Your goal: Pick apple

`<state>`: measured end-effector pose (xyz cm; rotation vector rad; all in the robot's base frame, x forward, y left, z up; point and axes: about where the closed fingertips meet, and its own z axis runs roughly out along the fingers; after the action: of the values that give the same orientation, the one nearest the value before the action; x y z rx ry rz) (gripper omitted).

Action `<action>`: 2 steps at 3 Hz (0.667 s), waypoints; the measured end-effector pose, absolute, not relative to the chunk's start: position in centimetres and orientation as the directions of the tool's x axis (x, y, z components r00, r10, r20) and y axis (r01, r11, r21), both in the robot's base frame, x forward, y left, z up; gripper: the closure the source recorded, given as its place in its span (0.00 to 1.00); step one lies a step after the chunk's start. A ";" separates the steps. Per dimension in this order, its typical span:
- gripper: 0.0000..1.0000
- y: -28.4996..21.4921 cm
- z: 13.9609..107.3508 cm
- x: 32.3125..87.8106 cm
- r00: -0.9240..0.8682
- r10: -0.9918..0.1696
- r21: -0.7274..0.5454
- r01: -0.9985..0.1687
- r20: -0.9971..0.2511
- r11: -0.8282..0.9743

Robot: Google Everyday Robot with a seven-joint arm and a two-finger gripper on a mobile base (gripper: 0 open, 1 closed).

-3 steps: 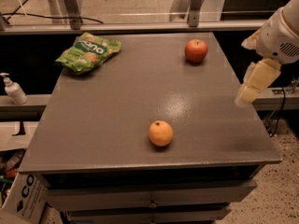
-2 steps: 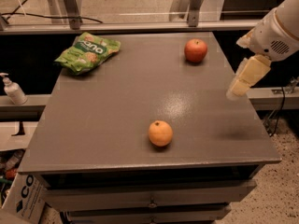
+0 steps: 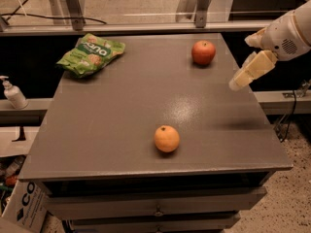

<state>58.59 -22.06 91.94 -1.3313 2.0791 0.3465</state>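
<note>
Here — apple (image 3: 203,52) sits upright, dimple up; gripper (image 3: 237,83) hovers to its right — grip unclear.

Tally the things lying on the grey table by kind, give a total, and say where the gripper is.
apple: 1
orange: 1
green snack bag: 1
Total: 3
The gripper hangs above the right edge of the table, to the right of the apple and apart from it.

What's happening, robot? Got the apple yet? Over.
Gripper in the air over table's right edge, short of apple. Apple sits untouched, back right. Nothing between them; orange well clear.
</note>
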 end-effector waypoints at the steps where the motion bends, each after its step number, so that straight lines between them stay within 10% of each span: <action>1: 0.00 -22.1 91.9 58.6 -0.285 -0.717 -0.115 -0.884 -0.637 0.453; 2: 0.00 -21.6 91.6 59.6 -0.274 -0.697 -0.134 -0.872 -0.662 0.470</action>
<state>59.65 -21.59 91.56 -1.2978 2.0510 0.3364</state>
